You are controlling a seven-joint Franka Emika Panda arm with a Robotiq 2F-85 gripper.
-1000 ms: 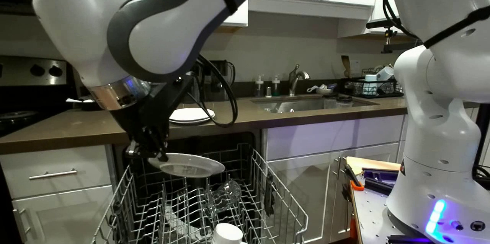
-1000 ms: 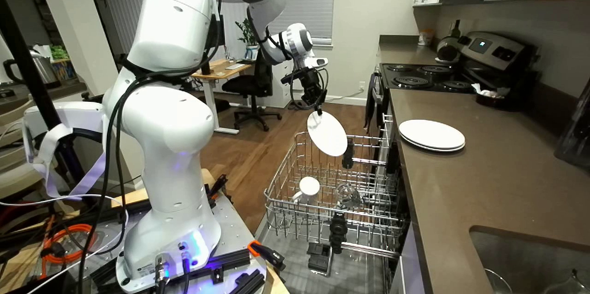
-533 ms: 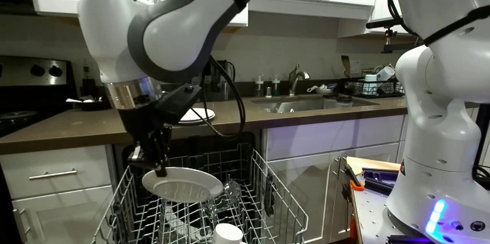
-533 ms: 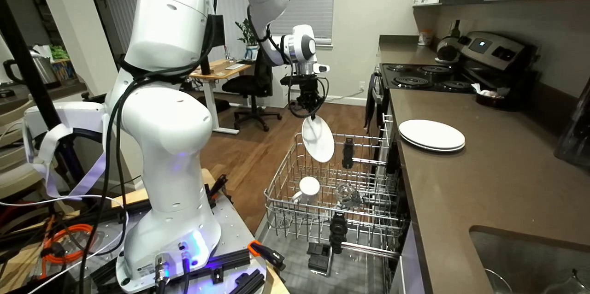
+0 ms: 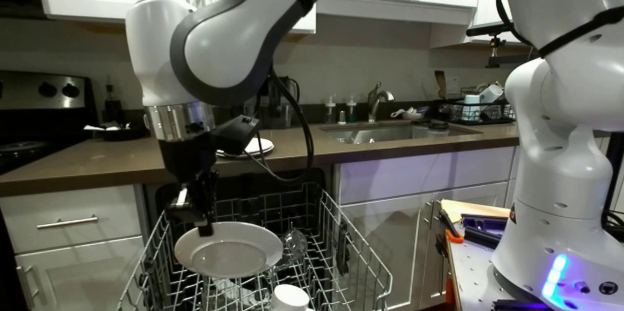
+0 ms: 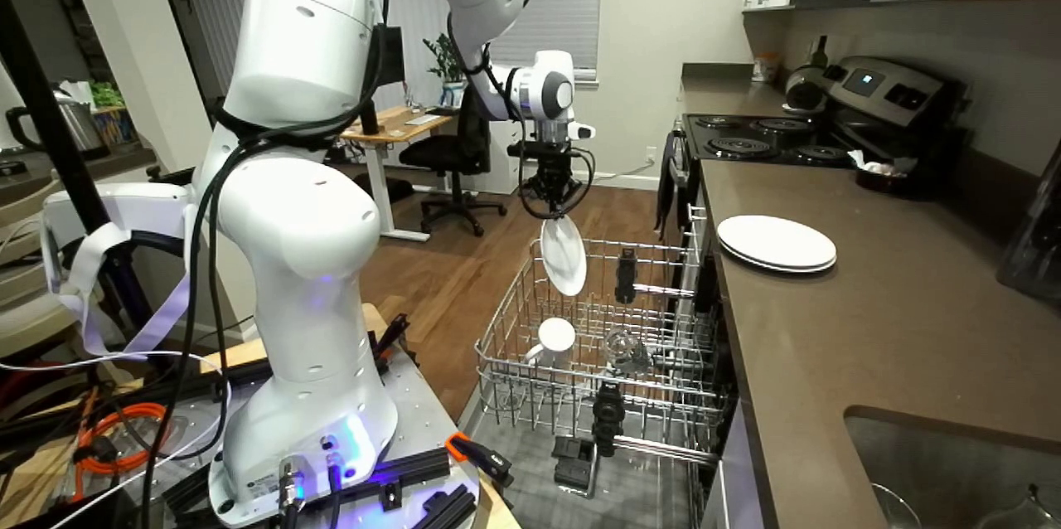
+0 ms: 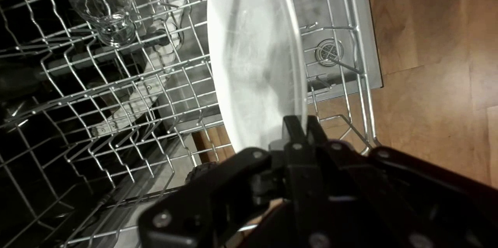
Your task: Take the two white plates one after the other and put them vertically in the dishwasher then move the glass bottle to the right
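over the dishwasher [image 6: 638, 492] with its door down, a white plate [image 5: 229, 255] clamped by the rim in the gripper [image 7: 304, 126].

the bench [image 6: 837, 347] ends in a front edge above the dishwasher's dark mouth, and the wire rack [image 5: 358, 236] juts past that edge, wood floor [image 7: 432, 65] showing beyond its outer rail [image 7: 355, 28]. the held plate hangs above the rack, steeply tilted, and i can't tell whether its lower edge touches the wires. the wrist view shows a gap between plate and outer rail. a stack of white plates [image 6: 777, 243] lies flat on the bench, just beside the front edge. the gripper pinches the held plate's upper rim. in the rack, a clear glass vessel [image 7: 103, 5] and a white cup [image 6: 556, 336] sit apart from that plate.
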